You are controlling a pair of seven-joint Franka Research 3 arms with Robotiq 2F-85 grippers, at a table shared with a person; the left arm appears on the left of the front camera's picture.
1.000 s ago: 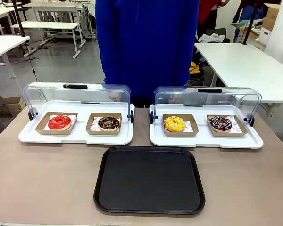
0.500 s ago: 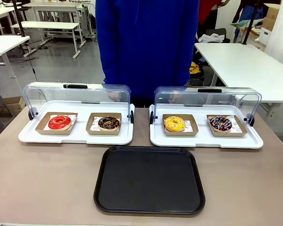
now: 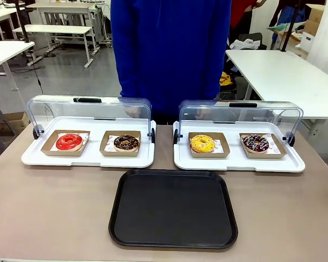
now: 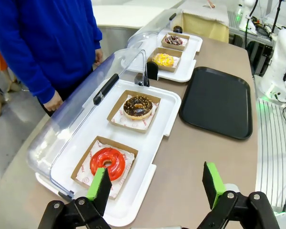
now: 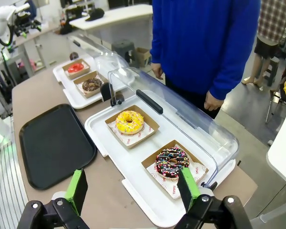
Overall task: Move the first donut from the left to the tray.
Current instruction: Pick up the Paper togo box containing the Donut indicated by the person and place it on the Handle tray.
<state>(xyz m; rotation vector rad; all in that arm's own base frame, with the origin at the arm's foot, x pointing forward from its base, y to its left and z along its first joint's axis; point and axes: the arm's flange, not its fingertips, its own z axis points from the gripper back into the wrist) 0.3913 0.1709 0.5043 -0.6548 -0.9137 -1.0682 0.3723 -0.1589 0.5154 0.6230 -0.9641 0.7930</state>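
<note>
Tan surface [image 3: 49, 213] fills the lower half of the front view, and a person [image 3: 169, 54] in a blue top stands at its far edge.

The red donut [image 3: 69, 142] sits in its small cardboard tray [image 3: 48, 149] at the left end of the left white display tray [image 3: 87, 161], middle left of the frame, with nothing touching it. Just to its right, in its own cardboard, lies the chocolate donut [image 3: 126, 143]. The clear lid [image 3: 87, 112] over both stands raised at the back, so the front is open for reaching in. A second display tray [image 3: 238, 164] at middle right carries the yellow donut [image 3: 201, 143] and a sprinkled donut [image 3: 255, 143] under a like lid. The black tray [image 3: 173, 210] lies bare at lower centre, just in front of the gap between the two white trays and apart from the red donut.

In the left wrist view my left claw [image 4: 156, 187] hangs over the near edge of the left display tray, fingers [image 4: 212, 181] spread wide and holding nothing. The red donut shows at lower left of that frame, close above one of them. My right claw [image 5: 133, 187] is likewise spread and empty, near the sprinkled donut's end.

I judge none of the task done. Reaching in, gripping, lifting clear of the lid and setting down on the black tray all remain. The left claw looks the better placed for it.
</note>
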